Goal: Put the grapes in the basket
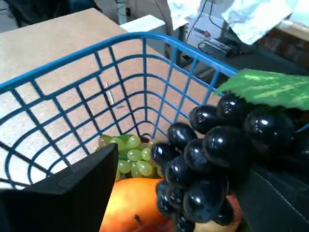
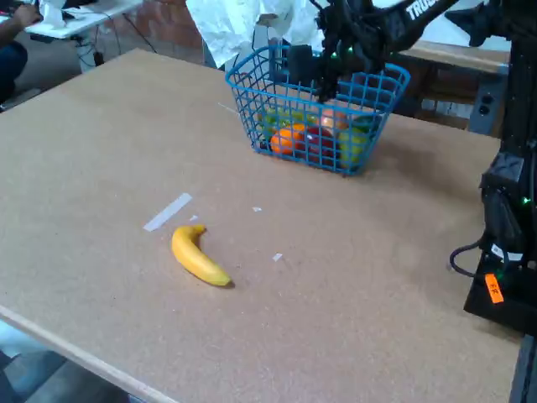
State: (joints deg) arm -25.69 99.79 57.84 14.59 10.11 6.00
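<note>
In the wrist view the grapes [image 1: 212,159], a glossy black bunch with a green leaf, fill the space just inside the blue wire basket [image 1: 145,63]. They lie over the fruit in it and against the right finger [image 1: 275,198]. A gap with green grapes showing through separates the bunch from the left finger [image 1: 72,193], so my gripper [image 1: 178,183] stands open. In the fixed view the gripper [image 2: 323,75] hangs at rim height over the basket [image 2: 369,155] at the table's far side.
The basket holds an orange fruit [image 1: 130,203], green grapes [image 1: 130,154] and other fruit. A yellow banana [image 2: 199,256] and a strip of tape [image 2: 167,211] lie on the table. The arm's base and cables [image 2: 503,235] stand at the right edge.
</note>
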